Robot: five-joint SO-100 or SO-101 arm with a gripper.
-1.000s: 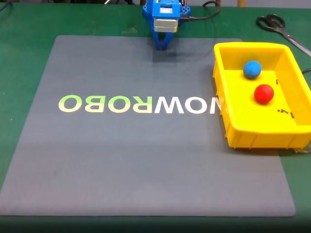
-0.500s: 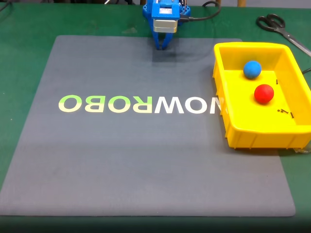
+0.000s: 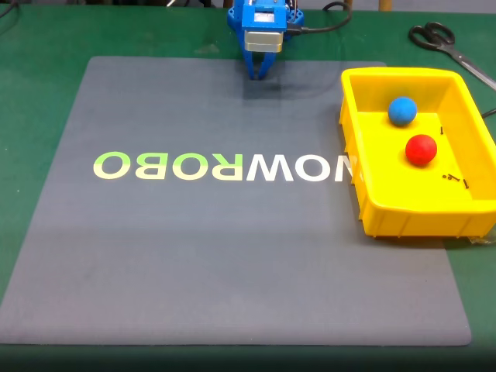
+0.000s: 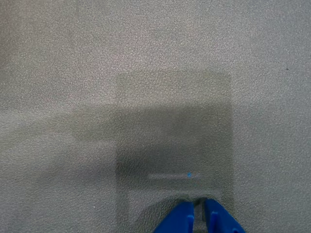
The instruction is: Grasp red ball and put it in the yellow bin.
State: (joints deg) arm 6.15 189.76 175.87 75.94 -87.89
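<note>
Fixed view: red ball [image 3: 421, 149] rests in the yellow bin [image 3: 363, 186] beside a blue ball [image 3: 402, 111]; gripper [image 3: 259, 74], tips nearly together and empty, should stay parked clear above the mat [image 3: 232, 256].

Workshop or lab bench indicated. Green cutting-mat-type surface [image 3: 39, 93] is overlaid by a grey mat [image 3: 232, 256] printed with "NOWROBO" lettering [image 3: 221, 166]. Black-handled scissors [image 3: 449, 45] and a black cable [image 3: 329, 22] are seen at the far edge.
</note>
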